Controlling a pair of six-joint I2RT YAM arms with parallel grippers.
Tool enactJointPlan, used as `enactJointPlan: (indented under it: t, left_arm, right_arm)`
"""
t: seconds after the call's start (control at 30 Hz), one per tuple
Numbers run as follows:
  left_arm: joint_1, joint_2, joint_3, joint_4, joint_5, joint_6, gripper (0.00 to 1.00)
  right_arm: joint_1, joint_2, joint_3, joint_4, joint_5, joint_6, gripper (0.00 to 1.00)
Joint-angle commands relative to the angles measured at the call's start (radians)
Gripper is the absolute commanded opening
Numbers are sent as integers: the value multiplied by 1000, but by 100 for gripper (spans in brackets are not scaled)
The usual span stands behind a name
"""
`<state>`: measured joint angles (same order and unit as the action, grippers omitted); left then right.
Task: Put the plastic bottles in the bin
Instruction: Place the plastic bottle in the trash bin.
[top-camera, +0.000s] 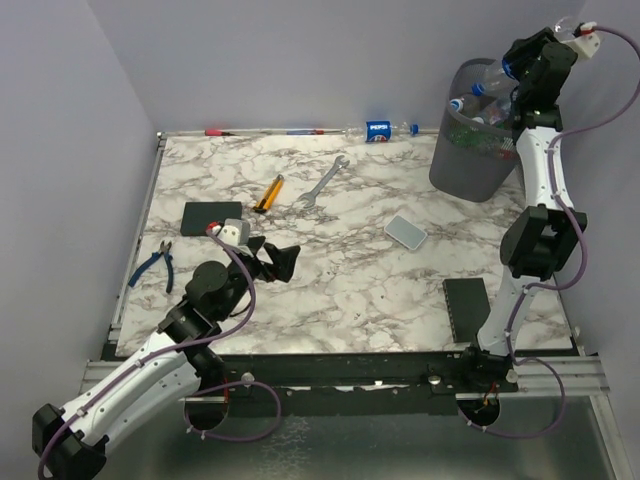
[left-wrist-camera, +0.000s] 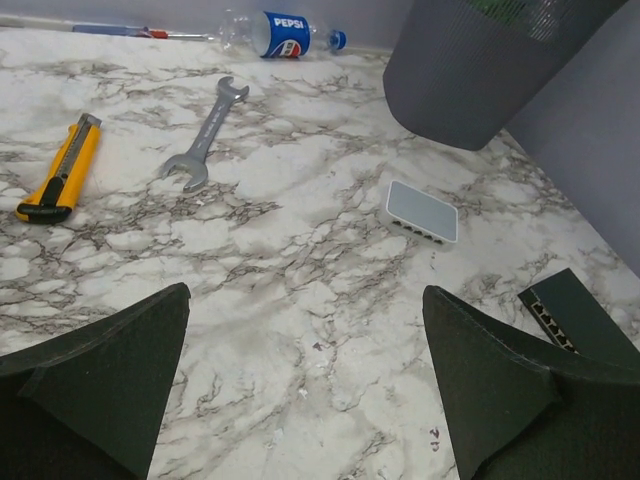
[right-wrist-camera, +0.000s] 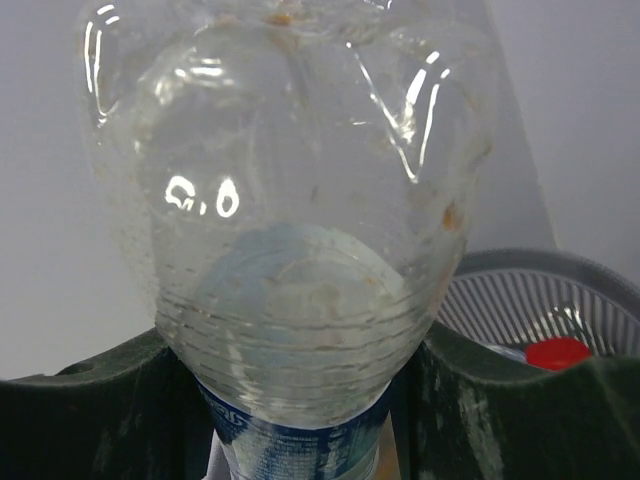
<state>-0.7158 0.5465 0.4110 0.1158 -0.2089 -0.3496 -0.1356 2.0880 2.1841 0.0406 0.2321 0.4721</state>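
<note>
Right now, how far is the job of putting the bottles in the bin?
Done: several bottles lie inside the wire-mesh bin. In hand: the right end effector grips a clear bottle above the bin. Left: one Pepsi bottle lies at the far edge of the table; the left end effector is open and empty.
</note>
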Motion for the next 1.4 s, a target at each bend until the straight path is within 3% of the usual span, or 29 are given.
enactJointPlan:
  t: [0.0, 0.13, 0.33, 0.57, 0.77, 1.03, 1.2, 1.37]
  left_arm:
    - [-2, 17, 18, -18, 25, 9, 99]
    - [-2, 18, 17, -18, 31, 9, 99]
    - [-1, 2, 14, -23, 31, 3, 99]
    - [-2, 14, 20, -20, 50, -8, 99]
    - [-1, 14, 26, -14, 71, -17, 99]
    - [-1, -22, 11, -14, 79, -36, 99]
    - [-1, 38, 32, -1, -39, -69, 99]
    - [0, 268, 169, 59, -190, -168, 99]
  right_arm:
    - [-44, -11, -99, 25, -129, 208, 59]
    - [-45, 33, -50, -7, -159, 268, 60]
    - [-43, 49, 1, -107, -163, 264, 86]
    - [-39, -17, 61, -259, -35, 111, 99]
    - [-37, -83, 81, -378, 21, 45, 100]
    - [-9, -269, -88, -287, -22, 29, 98]
    - [122, -398, -84, -279, -6, -11, 98]
    - [322, -609, -311, -255, -59, 47, 97]
